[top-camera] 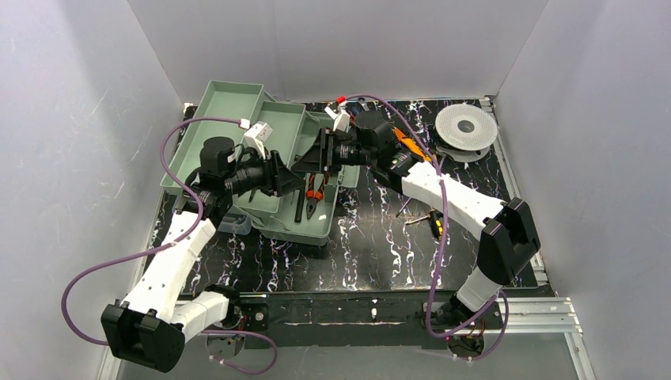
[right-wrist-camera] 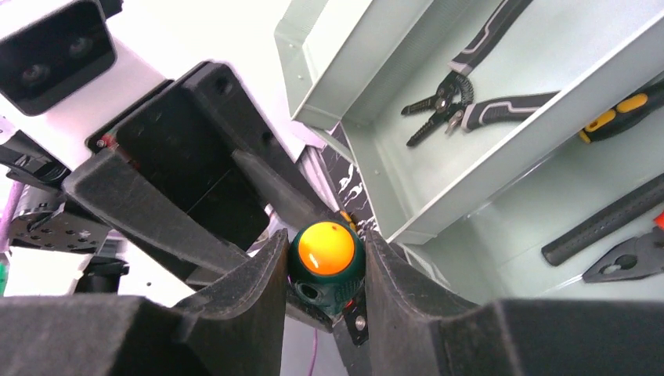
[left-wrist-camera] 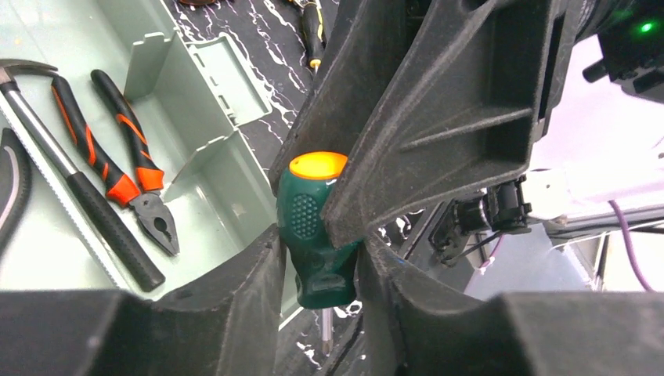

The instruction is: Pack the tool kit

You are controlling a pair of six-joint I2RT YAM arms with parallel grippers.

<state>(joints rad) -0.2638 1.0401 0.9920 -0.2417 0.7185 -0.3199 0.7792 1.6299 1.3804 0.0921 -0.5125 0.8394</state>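
A green screwdriver with an orange cap [left-wrist-camera: 317, 227] hangs tip down above the open pale green toolbox [top-camera: 229, 103]. My left gripper [left-wrist-camera: 321, 274] is shut on the lower part of its handle. My right gripper [right-wrist-camera: 325, 274] is shut on the upper part of the handle [right-wrist-camera: 326, 258], and its fingers [left-wrist-camera: 438, 133] show from above in the left wrist view. In the top view both grippers, left [top-camera: 289, 176] and right [top-camera: 312, 158], meet over the box and hide the screwdriver. Orange-handled pliers [left-wrist-camera: 125, 168] and a hammer [left-wrist-camera: 78, 192] lie in the box's bottom.
Wire strippers [right-wrist-camera: 462, 94] lie in an upper tray [right-wrist-camera: 352, 47]. A yellow-and-black screwdriver [top-camera: 434, 224] lies on the black marbled table right of the box. A white spool [top-camera: 465, 127] sits at the back right. Grey walls enclose the table.
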